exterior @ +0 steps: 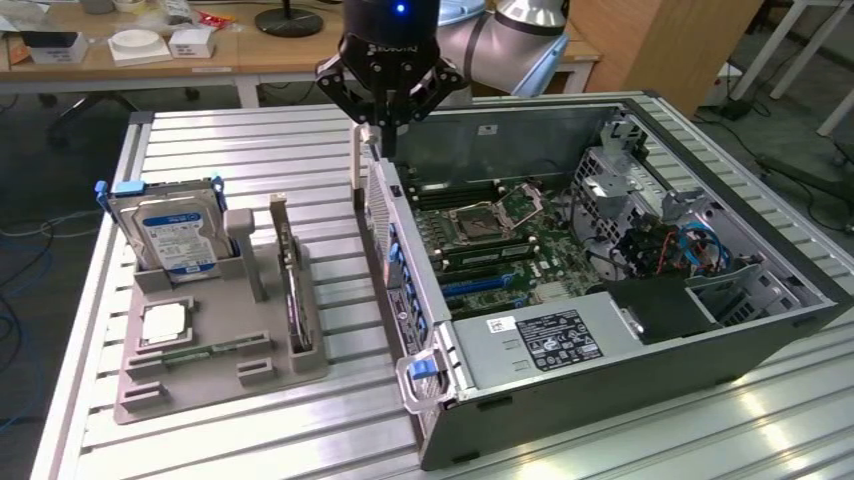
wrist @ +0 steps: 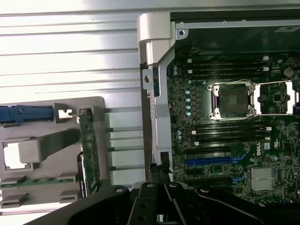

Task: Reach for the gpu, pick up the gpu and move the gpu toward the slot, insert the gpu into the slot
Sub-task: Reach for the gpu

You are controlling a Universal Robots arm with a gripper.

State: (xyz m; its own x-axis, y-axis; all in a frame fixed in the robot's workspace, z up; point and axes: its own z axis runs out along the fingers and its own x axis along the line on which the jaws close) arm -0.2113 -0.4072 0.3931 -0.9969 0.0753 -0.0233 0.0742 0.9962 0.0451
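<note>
Closest to the wrist camera, the gripper [wrist: 160,171] is a fan of black linkages whose two fingers meet tip to tip with nothing between them, just beside the pale metal rear wall of the open computer case [wrist: 157,65]. In the exterior view it hangs at twelve o'clock over that wall; the case is a dark grey metal box lying on its side on the ribbed aluminium table [exterior: 254,140], and whether the tips touch its rim I cannot tell. Inside the case lie the green motherboard [exterior: 497,250] with its square silver processor socket [exterior: 477,222] and blue expansion slots [exterior: 470,286], a labelled silver power supply [exterior: 541,338] toward five o'clock, and blue cables [exterior: 694,248] by the perforated drive cage [exterior: 627,180] at three o'clock. At eight o'clock sits a matte grey moulded holder [exterior: 200,378]. The gpu [exterior: 290,290] stands on edge in the holder's long slot, on the side nearest the case, a thin green card well apart from the gripper. The blue-labelled silver hard drive [exterior: 174,232] stands upright in a pocket at the holder's ten o'clock corner, with a square processor chip [exterior: 163,323] lying flat in a recess and a small green memory stick [exterior: 203,352] standing on its long edge. Looking straight down, the wrist view gives the gpu edge-on as a narrow green strip, while the exterior view gives the card's height
</note>
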